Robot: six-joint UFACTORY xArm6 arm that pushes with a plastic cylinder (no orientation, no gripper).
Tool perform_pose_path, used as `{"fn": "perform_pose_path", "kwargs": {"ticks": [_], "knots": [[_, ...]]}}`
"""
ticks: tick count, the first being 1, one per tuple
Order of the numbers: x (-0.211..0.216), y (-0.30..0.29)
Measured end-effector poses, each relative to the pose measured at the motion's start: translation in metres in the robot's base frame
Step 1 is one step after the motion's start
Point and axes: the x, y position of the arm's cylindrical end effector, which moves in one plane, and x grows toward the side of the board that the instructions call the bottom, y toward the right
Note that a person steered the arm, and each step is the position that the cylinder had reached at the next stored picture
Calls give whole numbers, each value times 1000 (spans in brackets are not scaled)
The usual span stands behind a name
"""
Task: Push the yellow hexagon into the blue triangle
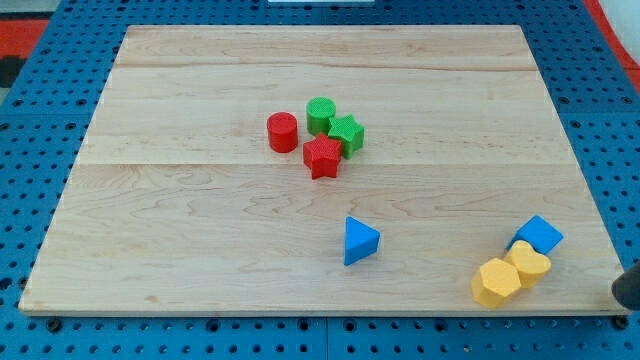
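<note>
The yellow hexagon [496,282] lies near the board's bottom right corner. It touches a second yellow block [528,263] of unclear shape just to its upper right. The blue triangle [360,241] lies alone to the hexagon's left, a good gap away. My tip [622,300] shows as a dark rod end at the view's right edge. It is off the board, to the right of the yellow hexagon and apart from every block.
A blue cube [539,236] touches the second yellow block from above right. A red cylinder [283,132], green cylinder [321,115], green star [346,134] and red star [322,157] cluster at the middle of the wooden board [200,200].
</note>
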Motion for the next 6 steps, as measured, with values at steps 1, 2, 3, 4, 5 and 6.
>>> {"fn": "perform_pose_path", "kwargs": {"ticks": [1, 2, 3, 4, 5, 6], "knots": [[2, -41], [3, -93], [-7, -147], [-31, -178], [-33, -168], [-36, -130]]}}
